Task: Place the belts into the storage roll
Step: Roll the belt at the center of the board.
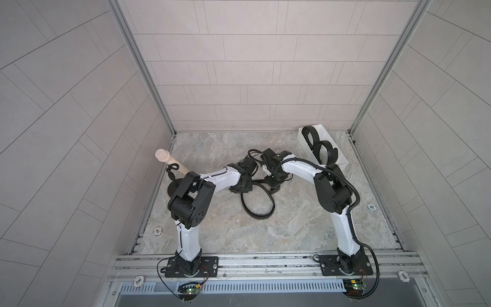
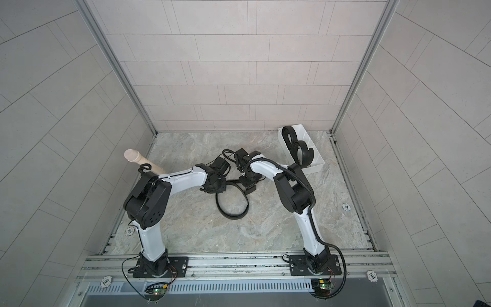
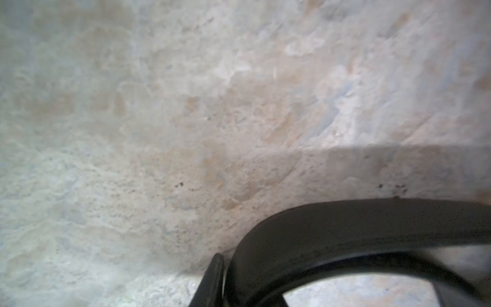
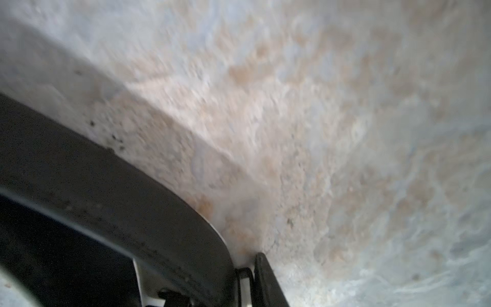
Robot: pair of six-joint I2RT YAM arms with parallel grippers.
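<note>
A grey, stone-look worktop (image 1: 239, 234) sits inside pale tiled walls. In the far right corner lies a long white plastic tray (image 1: 341, 160). One black belt rolled into a ring (image 1: 311, 135) stands at its far end, and a second rolled black belt (image 1: 325, 152) stands right next to it.

In the middle, a long loose black belt (image 1: 259, 216) makes a big loop on the worktop. The left tool (image 1: 240, 187) and the right tool (image 1: 273, 184) are both down at the far side of that loop, close together. I can't see if they pinch it. On the left stands a beige wooden peg beside a black stand with a round base (image 1: 170, 160).
</note>
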